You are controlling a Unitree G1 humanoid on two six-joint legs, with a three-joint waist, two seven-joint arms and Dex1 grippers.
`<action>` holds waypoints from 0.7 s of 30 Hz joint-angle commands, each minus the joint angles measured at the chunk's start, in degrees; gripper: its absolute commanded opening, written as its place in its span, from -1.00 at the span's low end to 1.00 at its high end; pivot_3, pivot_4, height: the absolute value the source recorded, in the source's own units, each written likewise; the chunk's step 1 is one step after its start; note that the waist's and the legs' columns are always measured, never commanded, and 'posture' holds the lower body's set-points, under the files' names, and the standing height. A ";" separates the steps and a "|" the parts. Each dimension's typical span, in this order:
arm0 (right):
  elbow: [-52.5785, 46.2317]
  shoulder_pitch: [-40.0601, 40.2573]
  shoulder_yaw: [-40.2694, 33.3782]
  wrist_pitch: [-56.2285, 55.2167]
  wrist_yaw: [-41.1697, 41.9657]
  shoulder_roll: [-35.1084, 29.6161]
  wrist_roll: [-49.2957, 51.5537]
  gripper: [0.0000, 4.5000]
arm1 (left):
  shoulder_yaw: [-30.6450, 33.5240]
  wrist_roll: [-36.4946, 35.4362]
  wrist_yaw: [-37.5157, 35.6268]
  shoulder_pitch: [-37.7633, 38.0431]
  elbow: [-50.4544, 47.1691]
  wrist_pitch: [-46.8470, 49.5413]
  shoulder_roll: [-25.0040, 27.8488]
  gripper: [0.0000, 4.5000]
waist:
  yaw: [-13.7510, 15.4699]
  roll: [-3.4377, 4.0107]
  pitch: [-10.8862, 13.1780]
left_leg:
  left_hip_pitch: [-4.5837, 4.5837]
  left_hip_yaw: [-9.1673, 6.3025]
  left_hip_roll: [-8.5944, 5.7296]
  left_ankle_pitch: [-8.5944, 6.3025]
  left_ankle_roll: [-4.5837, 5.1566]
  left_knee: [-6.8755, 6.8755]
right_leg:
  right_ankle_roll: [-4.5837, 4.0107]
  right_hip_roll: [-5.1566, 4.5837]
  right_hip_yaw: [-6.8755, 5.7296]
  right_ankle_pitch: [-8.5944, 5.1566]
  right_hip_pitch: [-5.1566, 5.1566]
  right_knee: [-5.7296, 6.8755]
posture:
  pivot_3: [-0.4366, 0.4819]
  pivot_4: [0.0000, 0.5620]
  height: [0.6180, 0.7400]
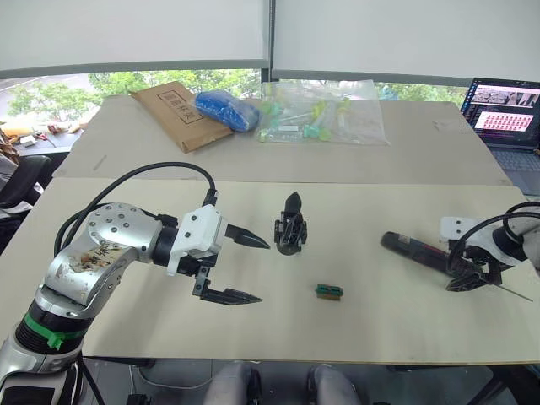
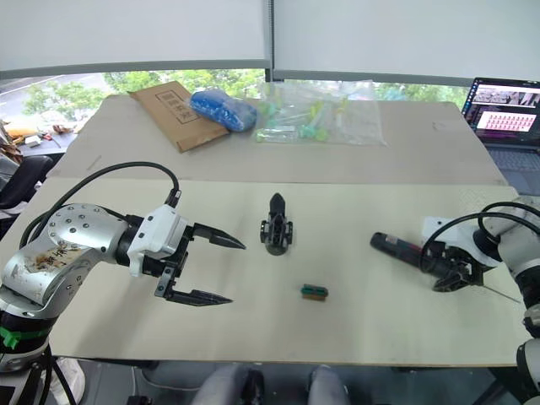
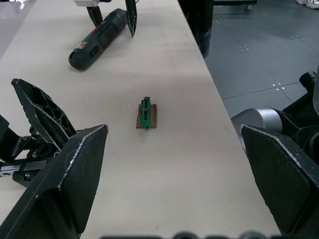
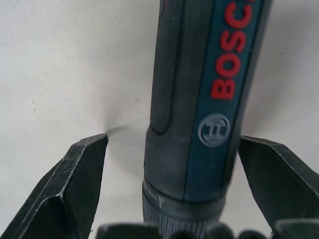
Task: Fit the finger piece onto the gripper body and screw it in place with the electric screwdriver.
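The electric screwdriver (image 1: 415, 251) lies flat on the worktop (image 1: 126, 219), its long axis running between the spread, not yet closed fingers of the right pincer (image 1: 469, 278), while the left pincer (image 1: 234, 268) hangs released.

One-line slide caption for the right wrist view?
Right gripper open, fingers either side of the electric screwdriver lying on the pale table.
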 commanded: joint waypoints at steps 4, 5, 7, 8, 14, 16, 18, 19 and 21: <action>-0.39 0.55 1.28 -3.90 -1.64 1.05 -1.79 0.03 | -0.03 0.83 0.13 0.24 -1.48 -1.62 0.50 1.00 | -0.14 -0.24 -0.09 | 0.08 0.00 0.01 0.00 0.00 0.01 | 0.00 0.03 0.00 0.00 0.07 -0.01 | -0.05 -0.47 1.00; -0.25 0.31 0.97 -4.49 -2.35 1.36 -1.57 -0.12 | 0.00 0.83 0.00 0.45 -1.40 -1.55 0.71 1.00 | -0.15 -0.28 -0.10 | 0.11 0.00 0.01 0.00 0.00 0.01 | 0.00 0.02 0.01 0.00 0.10 -0.01 | -0.05 -0.47 1.00; 0.65 -0.02 0.14 -8.49 -3.71 1.45 -0.82 -0.13 | -0.10 1.21 -0.20 0.83 -1.01 -1.78 0.98 1.00 | -0.30 -0.40 -0.14 | 0.13 0.00 0.01 0.00 0.00 0.02 | 0.00 0.02 0.02 0.00 0.11 -0.01 | -0.05 -0.47 1.00; 0.96 -0.04 -0.38 -10.45 -4.19 1.27 -0.37 -0.13 | -0.18 1.44 -0.29 1.02 -0.73 -1.94 1.10 1.00 | -0.45 -0.43 -0.14 | 0.15 0.00 0.02 0.00 0.00 0.02 | 0.00 0.03 0.02 0.00 0.12 -0.01 | -0.05 -0.47 1.00; -16.38 10.16 -17.46 -3.11 -3.33 1.90 19.92 -0.13 | 0.42 -0.58 -0.69 2.62 2.61 -2.02 -1.29 1.00 | -0.52 -0.28 -0.05 | 0.16 0.04 0.05 0.00 0.00 -0.04 | -0.01 0.02 0.11 0.00 0.05 0.05 | -0.05 -0.47 1.00; -30.27 18.99 -26.66 6.97 -6.78 4.09 28.23 -0.13 | 0.09 0.19 -2.23 4.56 4.29 -4.83 -1.97 1.00 | -0.23 -0.23 -0.05 | 0.12 0.02 0.08 0.01 -0.01 -0.10 | -0.03 0.02 0.08 -0.01 0.02 0.20 | -0.05 -0.47 1.00; -44.41 26.52 -34.90 16.31 -13.12 9.18 36.01 -0.13 | -0.22 1.36 -3.00 6.15 5.85 -7.13 -2.26 1.00 | 0.16 -0.23 -0.06 | 0.07 -0.05 0.11 0.01 -0.03 -0.13 | -0.04 0.05 -0.02 -0.01 0.01 0.29 | -0.05 -0.47 1.00; -51.29 29.89 -38.33 19.86 -16.77 12.50 40.06 -0.13 | -0.40 1.98 -3.08 6.76 6.76 -8.23 -2.51 1.00 | 0.42 -0.23 -0.06 | 0.05 -0.05 0.11 0.01 -0.03 -0.13 | -0.04 0.05 -0.02 0.00 0.02 0.27 | -0.05 -0.47 1.00; -62.73 35.78 -43.31 24.36 -23.62 18.95 46.54 -0.13 | -0.72 3.08 -2.48 7.65 8.44 -9.80 -3.27 1.00 | 0.86 -0.23 -0.05 | 0.01 -0.09 0.08 0.01 -0.03 -0.12 | -0.04 0.04 -0.03 0.00 0.02 0.22 | -0.05 -0.47 1.00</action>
